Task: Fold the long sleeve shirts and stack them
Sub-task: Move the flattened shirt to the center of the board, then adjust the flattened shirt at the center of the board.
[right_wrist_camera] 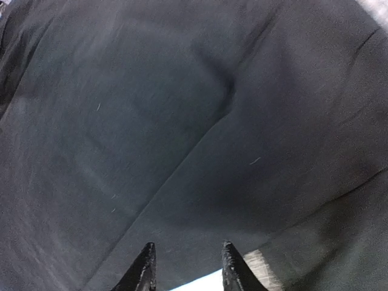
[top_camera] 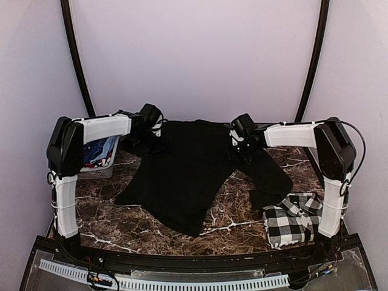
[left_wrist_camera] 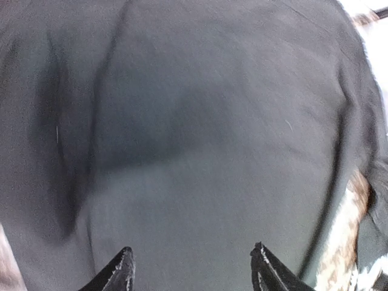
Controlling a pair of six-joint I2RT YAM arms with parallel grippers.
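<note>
- Black plain cloth shirt (top_camera: 188,176) spread on brown marble tabletop (top_camera: 121,224); collar end at back edge between arms, buttons not discernible.
- Black-and-white checked shirt (top_camera: 294,219) at near right corner.
- Left gripper (left_wrist_camera: 193,270) and right gripper (right_wrist_camera: 187,267): fingers apart over black cloth, tips only in frame.

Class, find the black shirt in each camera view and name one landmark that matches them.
Top external: black shirt spread mid-table.
Left wrist: fills nearly the whole frame.
Right wrist: fills nearly the whole frame.
Landmark: marble tabletop, peeking at the left-wrist view's right edge; unclear in right wrist.
</note>
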